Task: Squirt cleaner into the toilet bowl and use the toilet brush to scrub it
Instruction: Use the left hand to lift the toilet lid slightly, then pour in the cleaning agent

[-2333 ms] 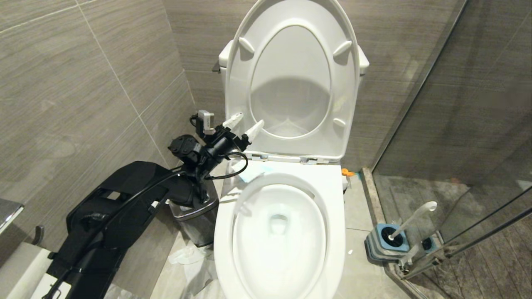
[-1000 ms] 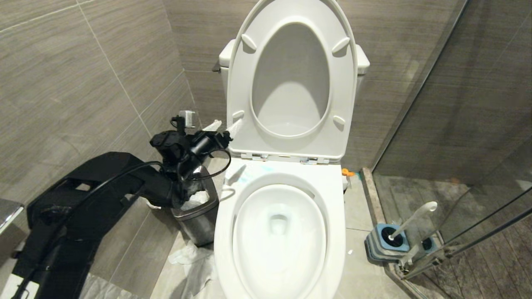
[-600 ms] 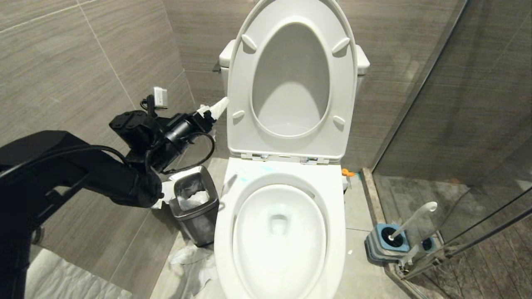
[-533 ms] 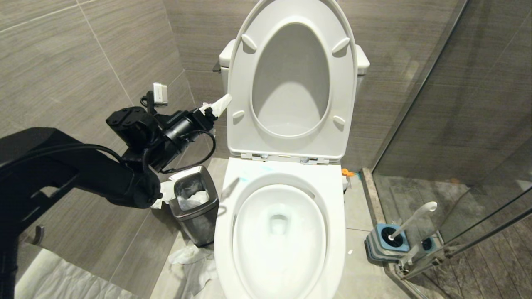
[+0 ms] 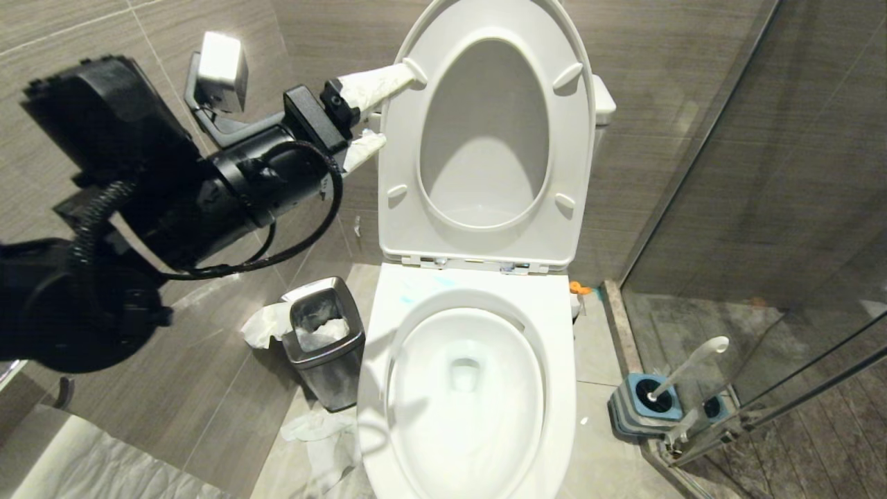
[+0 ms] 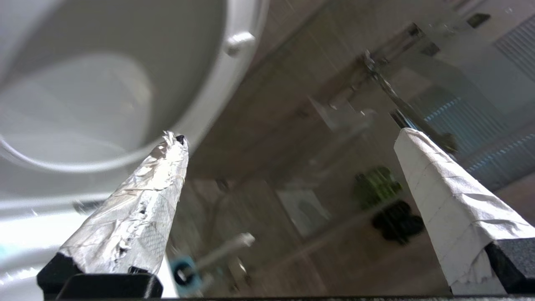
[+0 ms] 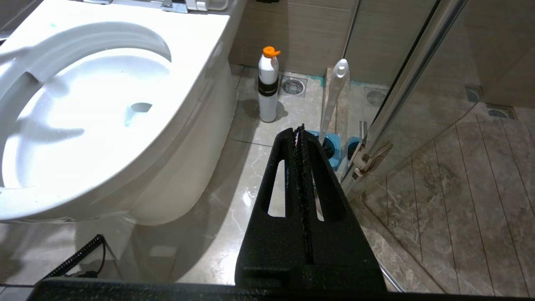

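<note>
Standing open, the toilet bowl (image 5: 466,388) has its seat and lid (image 5: 485,132) raised against the tank. The cleaner (image 7: 268,85) stands upright on the floor between the bowl and the toilet brush (image 5: 686,367), which sits in its blue holder (image 5: 641,405) by the glass shower door (image 5: 762,208). My left gripper (image 5: 378,111), fingers (image 6: 142,209) wide apart and empty, hangs beside the raised seat's edge. My right gripper (image 7: 299,129), fingers pressed together, points at the floor near the brush. A steel bin (image 5: 324,343) sits left of the bowl.
</note>
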You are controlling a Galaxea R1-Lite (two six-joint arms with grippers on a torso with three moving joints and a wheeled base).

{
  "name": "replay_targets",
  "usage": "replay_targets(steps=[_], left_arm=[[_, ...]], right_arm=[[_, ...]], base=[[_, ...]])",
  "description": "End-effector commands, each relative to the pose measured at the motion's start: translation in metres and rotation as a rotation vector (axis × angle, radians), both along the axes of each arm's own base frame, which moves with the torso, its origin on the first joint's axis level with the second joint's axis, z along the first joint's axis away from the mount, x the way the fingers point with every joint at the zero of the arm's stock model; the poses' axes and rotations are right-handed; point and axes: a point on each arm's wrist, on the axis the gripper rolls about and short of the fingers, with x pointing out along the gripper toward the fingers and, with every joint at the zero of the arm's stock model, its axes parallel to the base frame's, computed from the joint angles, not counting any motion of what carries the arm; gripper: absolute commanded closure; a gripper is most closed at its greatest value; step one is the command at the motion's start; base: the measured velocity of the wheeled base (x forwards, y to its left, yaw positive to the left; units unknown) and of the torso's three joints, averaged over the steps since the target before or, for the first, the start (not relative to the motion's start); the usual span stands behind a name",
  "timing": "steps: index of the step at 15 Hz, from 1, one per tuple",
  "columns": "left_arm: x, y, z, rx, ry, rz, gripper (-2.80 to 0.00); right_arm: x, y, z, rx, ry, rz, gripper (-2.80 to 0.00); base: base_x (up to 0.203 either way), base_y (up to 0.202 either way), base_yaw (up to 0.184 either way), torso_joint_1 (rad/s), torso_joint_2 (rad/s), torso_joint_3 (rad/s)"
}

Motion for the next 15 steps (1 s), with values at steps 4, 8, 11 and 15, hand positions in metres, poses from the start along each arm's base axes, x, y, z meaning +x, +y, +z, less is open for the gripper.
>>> replay_targets(steps=[4, 8, 11, 15], left_arm=[[-0.093, 0.037, 0.037, 0.242, -0.015, 0.062, -2.8], [-0.099, 0.056, 0.039, 0.45, -0.175, 0.304, -2.8], [-0.102, 0.065, 0.043, 0.48, -0.196, 0.426, -2.8], [-0.108, 0.07, 0.045, 0.487, -0.202, 0.506, -2.8]], right_arm=[[0.0, 0.0, 0.0, 0.0, 0.002, 0.0, 0.0], [0.0, 0.0, 0.0, 0.0, 0.0, 0.001, 0.0], [0.0, 0.0, 0.0, 0.0, 0.001, 0.0, 0.0], [0.0, 0.0, 0.0, 0.0, 0.0, 0.0, 0.0]], base=[[0.0, 0.0, 0.0, 0.0, 0.0, 0.0], [0.0, 0.0, 0.0, 0.0, 0.0, 0.0], [0.0, 0.0, 0.0, 0.0, 0.0, 0.0], [0.0, 0.0, 0.0, 0.0, 0.0, 0.0]])
